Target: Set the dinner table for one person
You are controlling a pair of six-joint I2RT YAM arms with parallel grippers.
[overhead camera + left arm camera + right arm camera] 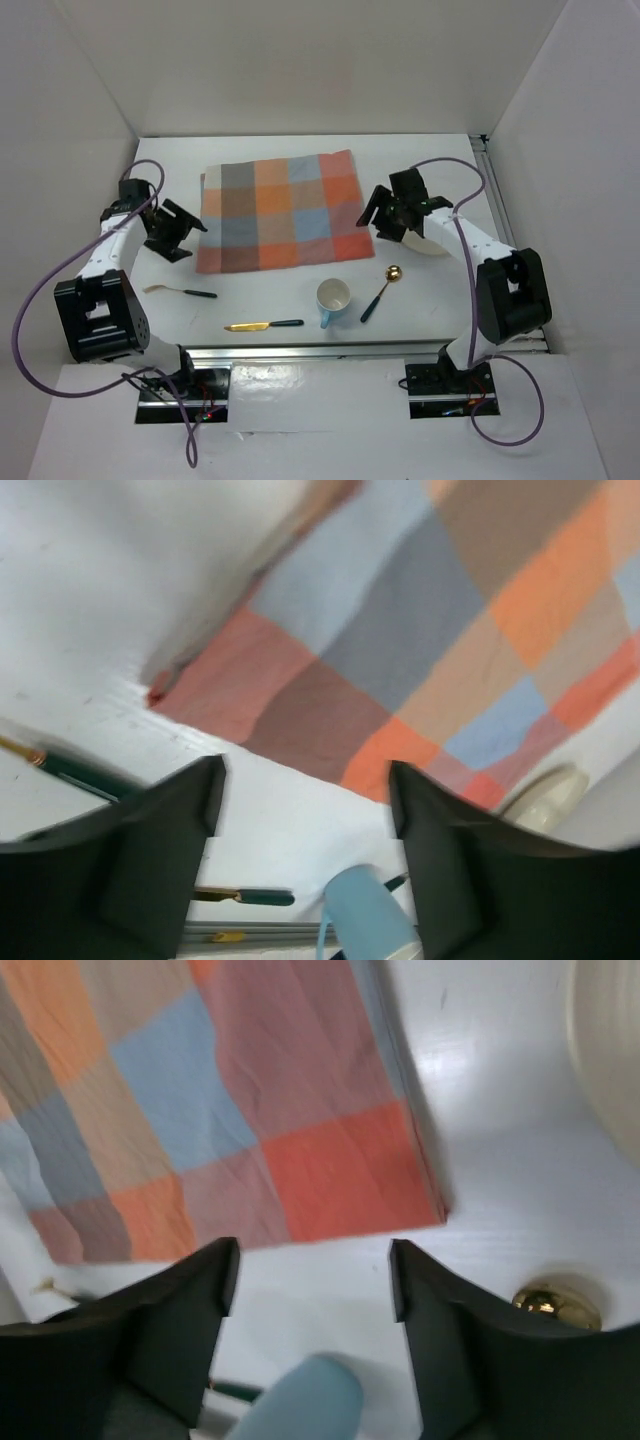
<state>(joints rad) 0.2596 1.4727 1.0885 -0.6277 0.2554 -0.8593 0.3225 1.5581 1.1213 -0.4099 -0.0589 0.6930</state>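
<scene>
Two arms up, one on each side of checked mat [278,212]. Mat lies flat on dinner table [180,160], twd far-centre of the white top; bare table shows on every side of mat.

L gripper [305,790]: just off mat's left edge, facing its near-left corner. Fingers [150,860] apart, nothing btwn them.

R gripper [312,1270]: just off mat's right edge, by near-right corner. Fingers [160,1340] apart too, nothing held.

Fork [180,291], gold head, dark handle: near side of mat, out past near-left corner.

Knife [262,325], gold blade, dark handle: well to near side of mat, approx. below its middle, lying crosswise.

Blue mug [333,298], white inside, upright: near side of mat, close to near-right corner, not touching cloth.

Spoon [378,292], gold bowl: off near-right corner, further right, angled.

Cream plate [610,1050]: right of mat, mostly hidden by R arm in top view.
</scene>
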